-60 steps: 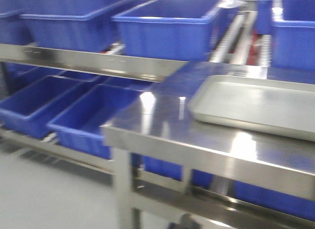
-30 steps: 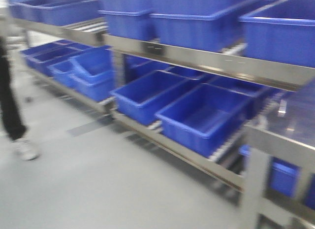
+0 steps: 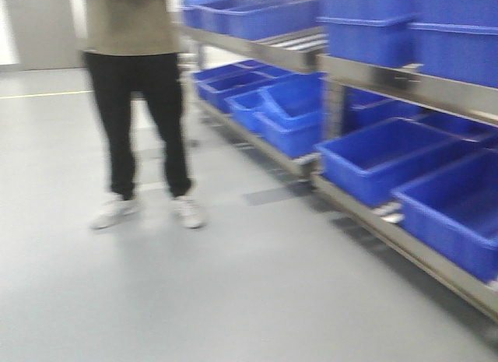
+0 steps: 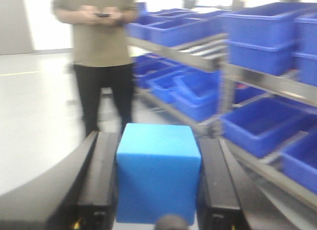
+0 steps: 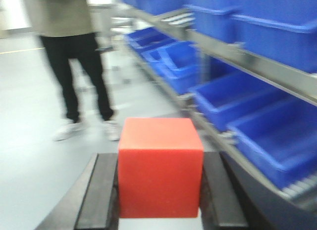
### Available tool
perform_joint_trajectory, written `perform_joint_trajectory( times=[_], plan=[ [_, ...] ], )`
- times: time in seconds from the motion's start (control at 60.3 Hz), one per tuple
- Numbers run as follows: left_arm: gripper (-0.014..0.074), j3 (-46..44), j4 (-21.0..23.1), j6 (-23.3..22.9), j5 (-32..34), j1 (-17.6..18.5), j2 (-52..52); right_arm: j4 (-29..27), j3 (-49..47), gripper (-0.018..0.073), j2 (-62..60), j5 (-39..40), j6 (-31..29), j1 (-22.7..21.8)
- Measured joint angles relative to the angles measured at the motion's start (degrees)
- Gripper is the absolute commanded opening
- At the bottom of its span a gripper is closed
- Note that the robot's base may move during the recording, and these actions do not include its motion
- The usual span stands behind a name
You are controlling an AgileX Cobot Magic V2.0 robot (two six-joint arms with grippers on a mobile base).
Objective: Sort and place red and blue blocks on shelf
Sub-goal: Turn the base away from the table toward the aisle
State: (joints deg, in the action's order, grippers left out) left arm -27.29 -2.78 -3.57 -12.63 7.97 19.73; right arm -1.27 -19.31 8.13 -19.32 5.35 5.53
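Note:
In the left wrist view, the bright blue block (image 4: 158, 173) sits squeezed between the two black fingers of my left gripper (image 4: 158, 141), which is shut on it. The right wrist view shows the bright red block (image 5: 161, 168) held the same way, with my right gripper (image 5: 159, 158) shut on it. Both blocks are carried in the air above the grey floor. The stainless-steel shelf (image 3: 389, 75) runs along the right side of the front view, and its rails also cross the wrist views (image 4: 198, 59) (image 5: 257, 67). Neither gripper shows in the front view.
A person (image 3: 136, 105) in black trousers and white shoes stands on the floor ahead to the left, close to the rack. Large blue crates (image 3: 389, 156) fill the rack's upper and lower levels. Grey floor (image 3: 233, 284) spreads in front.
The front view has swung left: the steel table with the grey tray has left the frame, the rack has slid to the right, and the standing person has come into view from the chest down.

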Motion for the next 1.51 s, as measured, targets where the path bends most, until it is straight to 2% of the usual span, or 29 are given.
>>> perform_joint_trajectory(
  times=[1.508],
  plan=[
    [0.0122,0.0,0.0,0.0,0.0,0.0,0.0,0.0,0.0,0.0067,0.0,0.0,0.0,0.0]
  ],
)
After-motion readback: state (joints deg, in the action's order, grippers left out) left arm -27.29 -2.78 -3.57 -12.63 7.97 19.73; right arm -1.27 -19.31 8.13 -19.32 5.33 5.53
